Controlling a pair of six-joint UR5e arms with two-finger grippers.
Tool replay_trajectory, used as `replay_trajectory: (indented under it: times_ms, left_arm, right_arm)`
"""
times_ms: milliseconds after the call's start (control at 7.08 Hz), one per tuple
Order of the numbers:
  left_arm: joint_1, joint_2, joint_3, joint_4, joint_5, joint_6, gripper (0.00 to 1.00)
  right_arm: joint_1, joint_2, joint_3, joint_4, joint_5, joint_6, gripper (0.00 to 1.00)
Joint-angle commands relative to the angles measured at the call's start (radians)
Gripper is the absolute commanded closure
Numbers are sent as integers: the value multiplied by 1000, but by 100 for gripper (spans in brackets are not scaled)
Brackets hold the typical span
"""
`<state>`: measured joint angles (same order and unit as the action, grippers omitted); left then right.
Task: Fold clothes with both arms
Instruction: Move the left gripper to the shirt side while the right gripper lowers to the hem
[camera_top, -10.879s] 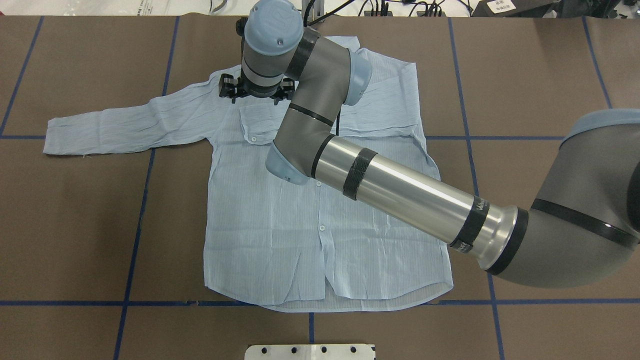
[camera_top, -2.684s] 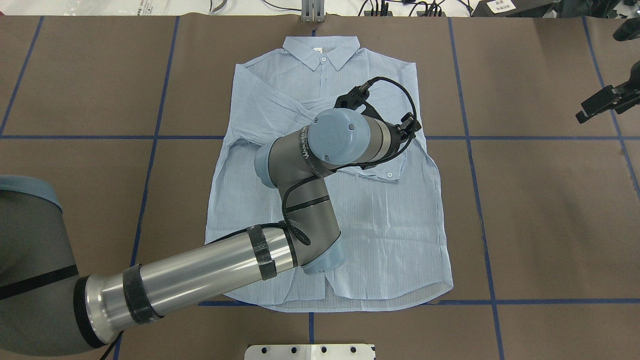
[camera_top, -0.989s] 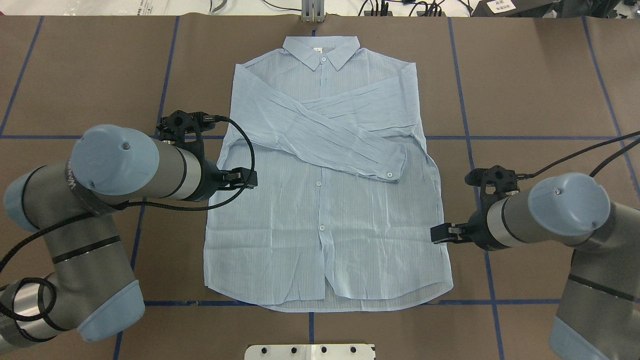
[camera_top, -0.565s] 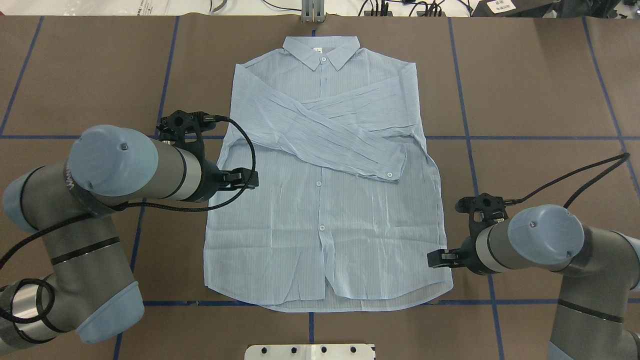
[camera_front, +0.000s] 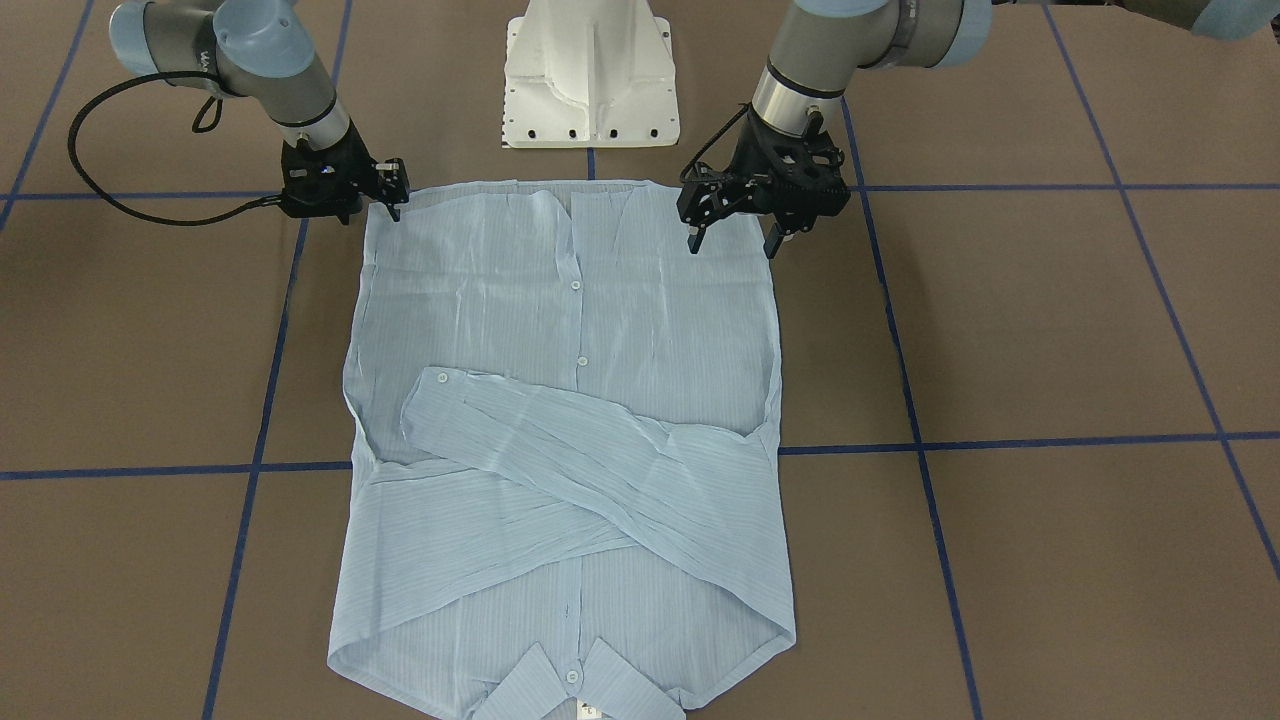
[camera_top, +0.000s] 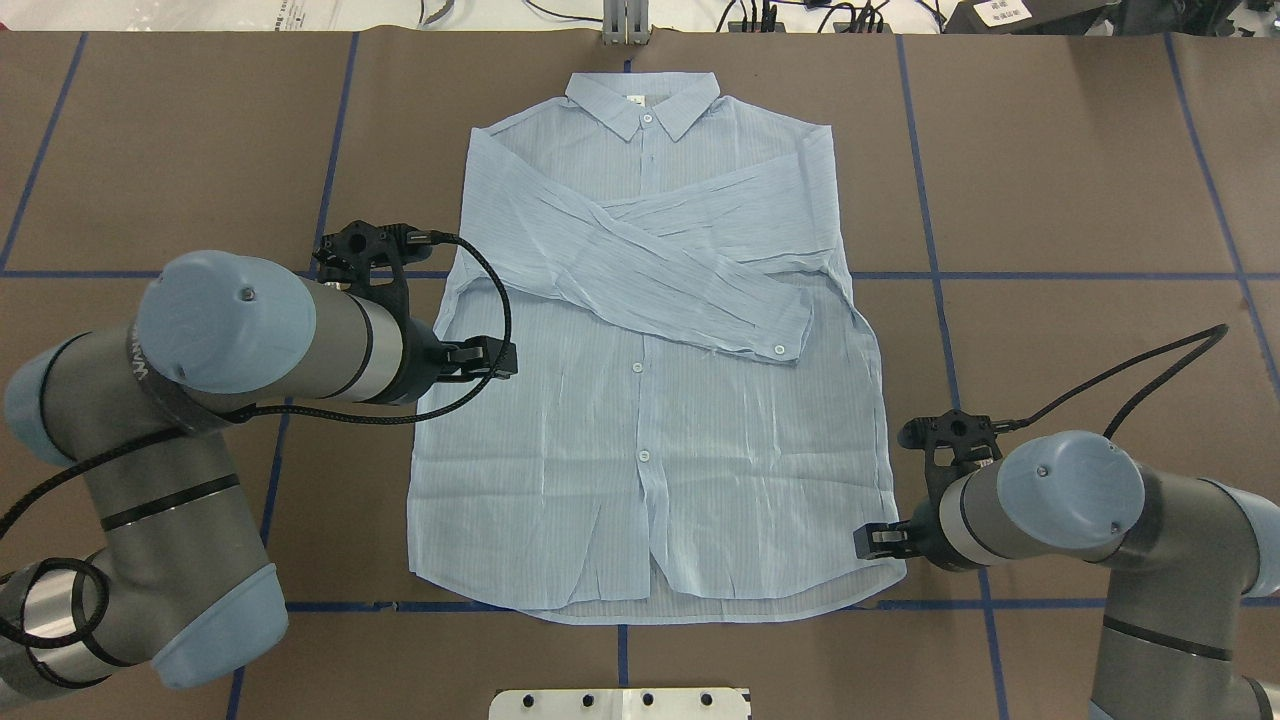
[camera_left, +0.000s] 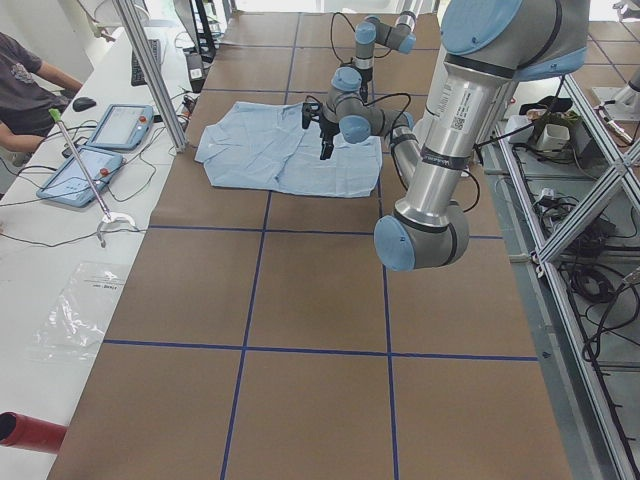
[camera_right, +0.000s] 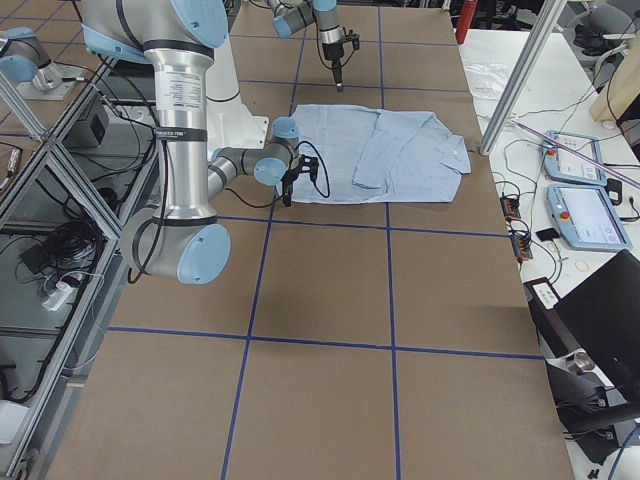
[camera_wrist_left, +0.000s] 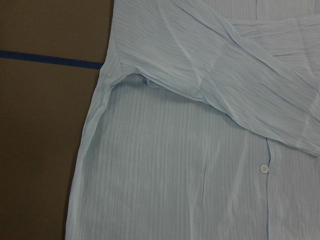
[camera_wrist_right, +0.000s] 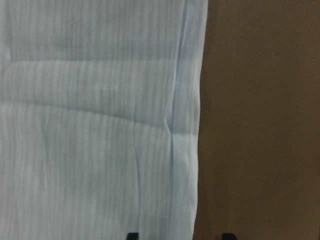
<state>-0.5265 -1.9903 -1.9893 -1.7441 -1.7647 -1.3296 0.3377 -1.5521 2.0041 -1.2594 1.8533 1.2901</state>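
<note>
The clothes are one pale-blue striped shirt (camera_top: 650, 450) lying flat, buttons up, collar (camera_top: 642, 105) at the far side. Both sleeves are crossed over the chest, with a cuff (camera_top: 780, 340) on top. My left gripper (camera_top: 495, 358) hangs open over the shirt's left side edge at mid-height; its spread fingers show in the front view (camera_front: 733, 243). My right gripper (camera_top: 872, 540) is low at the hem's right corner (camera_front: 372, 205). In the right wrist view its two fingertips (camera_wrist_right: 131, 235) stand apart astride the shirt's side edge (camera_wrist_right: 187, 125), with nothing gripped.
Brown paper with blue tape lines covers the table (camera_top: 1100, 200). The white pedestal base (camera_front: 590, 70) stands just behind the hem. Tablets (camera_left: 95, 150) and a person's arm (camera_left: 30, 70) are on a side bench past the collar end.
The right gripper has slid along the shirt's right edge toward the hem corner. The left gripper has moved to the shirt's left edge. Earlier on, the arms laid both sleeves across the chest.
</note>
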Motion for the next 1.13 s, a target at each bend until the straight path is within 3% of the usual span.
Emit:
replay_trajectory:
  times_ms: [0, 141, 424, 989]
  left_arm:
    - [0, 1, 3, 0, -1, 1, 2]
    - [0, 1, 9, -2, -1, 1, 2]
    - [2, 1, 14, -3, 2, 3, 6]
    - [8, 5, 36, -2, 5, 1, 13]
  right_arm:
    - [-3, -2, -5, 0, 18, -2, 53]
    - [-2, -6, -5, 0, 20, -2, 66]
    - [0, -8, -2, 0, 20, -2, 100]
    - [0, 6, 25, 6, 0, 59, 100]
